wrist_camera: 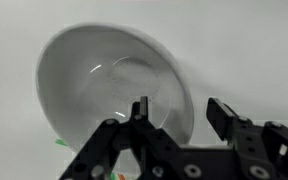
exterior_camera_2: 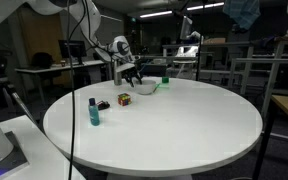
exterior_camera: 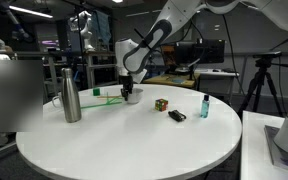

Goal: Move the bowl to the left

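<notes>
In the wrist view the bowl loses its 6 o'clock rim behind the gripper, itself cut by the bottom edge; in an exterior view the dark object is too small to name

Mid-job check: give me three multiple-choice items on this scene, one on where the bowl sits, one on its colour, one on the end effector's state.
1. The bowl sits:
A. between the steel bottle and the cube
B. on a shelf
C. on the floor

2. The bowl is:
A. red
B. white
C. black

3. The end effector is:
A. shut on the cube
B. open, straddling the bowl's rim
C. shut on nothing

Answers:
1 A: in an exterior view the bowl lies between those two.
2 B: the wrist view shows a plain white inside.
3 B: in the wrist view one finger is inside the bowl and the other is outside the rim, with a gap between them.
</notes>
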`<act>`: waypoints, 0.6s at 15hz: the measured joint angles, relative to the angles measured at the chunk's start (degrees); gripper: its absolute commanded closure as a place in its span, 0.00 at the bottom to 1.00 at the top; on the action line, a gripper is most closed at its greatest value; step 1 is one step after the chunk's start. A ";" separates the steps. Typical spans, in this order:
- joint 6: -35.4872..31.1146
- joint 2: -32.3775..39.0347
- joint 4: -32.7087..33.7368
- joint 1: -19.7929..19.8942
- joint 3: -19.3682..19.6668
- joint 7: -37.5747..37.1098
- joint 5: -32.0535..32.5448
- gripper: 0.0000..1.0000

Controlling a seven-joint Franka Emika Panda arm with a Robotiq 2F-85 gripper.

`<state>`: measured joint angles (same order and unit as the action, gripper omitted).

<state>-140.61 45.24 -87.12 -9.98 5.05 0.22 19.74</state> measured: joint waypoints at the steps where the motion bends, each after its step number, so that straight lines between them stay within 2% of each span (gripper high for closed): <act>1: 0.00 0.00 0.00 0.00 0.05 -0.02 0.02 0.00; 9: -0.19 -0.99 0.08 -1.37 1.53 -1.84 1.69 0.00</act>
<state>-140.80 44.24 -87.04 -11.35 6.58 -1.62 21.43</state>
